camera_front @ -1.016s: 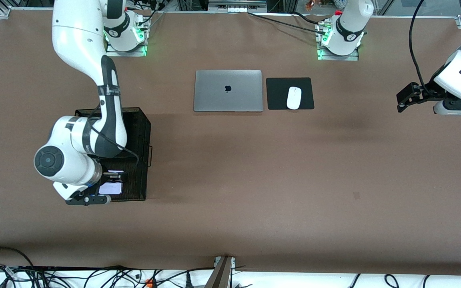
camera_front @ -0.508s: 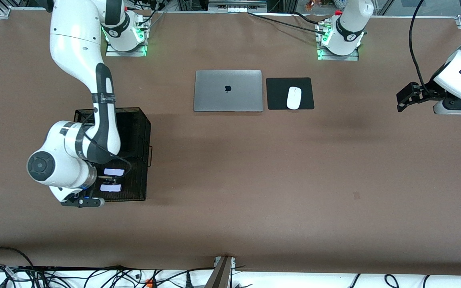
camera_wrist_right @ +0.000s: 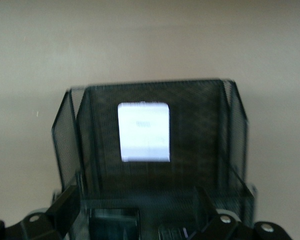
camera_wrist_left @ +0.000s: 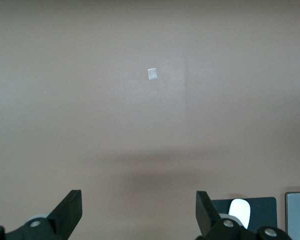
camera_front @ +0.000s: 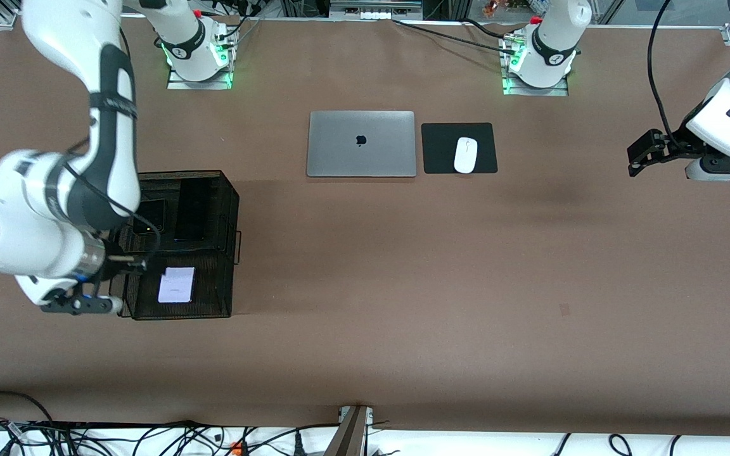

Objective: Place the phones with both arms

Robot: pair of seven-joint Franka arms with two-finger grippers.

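Black right gripper [camera_front: 125, 265] hangs open and empty over the mesh basket's [camera_front: 225, 209] edge. Lavender-white flip phone [camera_front: 176, 284] lies flat in the nearer compartment, black flip phone [camera_front: 149, 216] and slim slab [camera_front: 192, 212] farther. Right arm has risen clear since earlier. Left gripper [camera_front: 635, 159] waits, open.

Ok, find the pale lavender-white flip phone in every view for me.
Front view: the pale flip phone lies in the black mesh basket's compartment nearest the front camera.
Right wrist view: the same phone lies flat inside the basket.
Left wrist view: not in it.
Shared landmark: the basket.
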